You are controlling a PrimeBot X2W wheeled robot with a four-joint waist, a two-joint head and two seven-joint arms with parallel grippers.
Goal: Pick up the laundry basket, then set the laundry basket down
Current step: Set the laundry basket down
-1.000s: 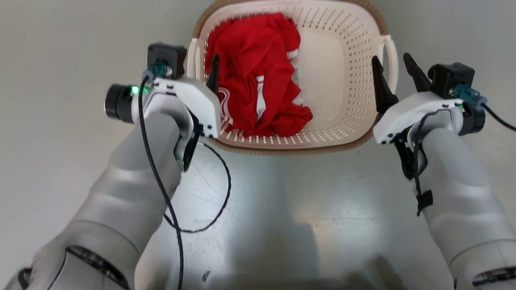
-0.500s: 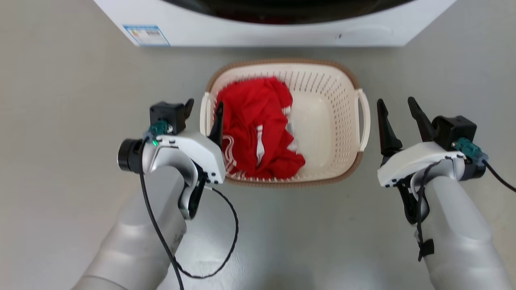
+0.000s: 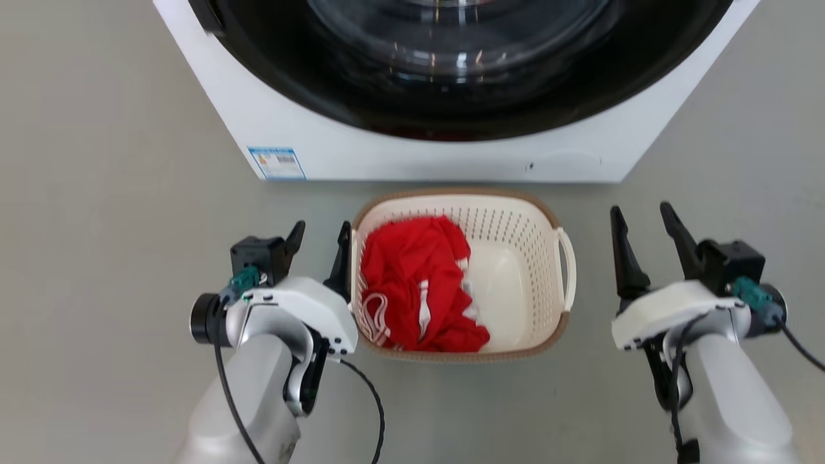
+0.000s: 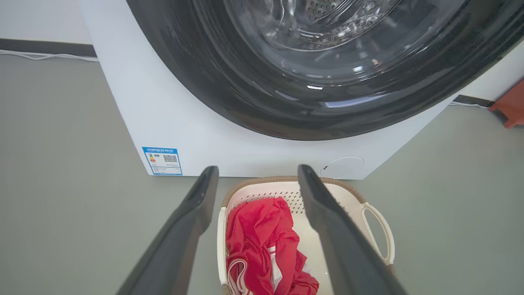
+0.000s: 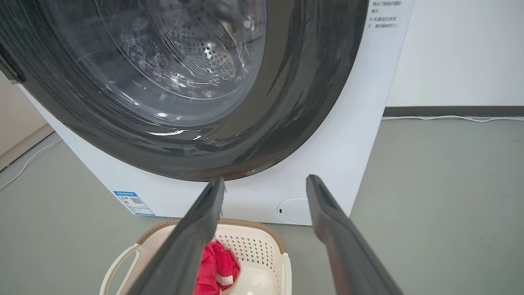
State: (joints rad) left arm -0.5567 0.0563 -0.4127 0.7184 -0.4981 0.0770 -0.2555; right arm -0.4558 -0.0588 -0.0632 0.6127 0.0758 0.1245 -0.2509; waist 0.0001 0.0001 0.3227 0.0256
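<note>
The laundry basket (image 3: 519, 270), cream-white with a brown rim and white loop handles, stands on the grey floor in front of the washing machine. A red garment (image 3: 412, 290) lies in its left half. My left gripper (image 3: 322, 227) hovers open by the basket's left side, with its inner finger over the left edge in the head view. My right gripper (image 3: 639, 209) is open and stands apart to the right of the right handle (image 3: 568, 267). Looking along the left gripper (image 4: 258, 169), the basket (image 4: 348, 196) lies low between the fingers. The right gripper (image 5: 266, 179) has the basket (image 5: 254, 241) at the bottom left.
A big white washing machine (image 3: 412, 158) with a dark round glass door (image 3: 464, 58) stands just behind the basket. Grey floor (image 3: 97, 193) spreads to both sides. A red-brown object (image 4: 511, 104) sits at the far right by the wall.
The head camera has pulled up and back: the basket looks smaller and lower, and the washing machine has come into view. Both grippers stay open beside the basket.
</note>
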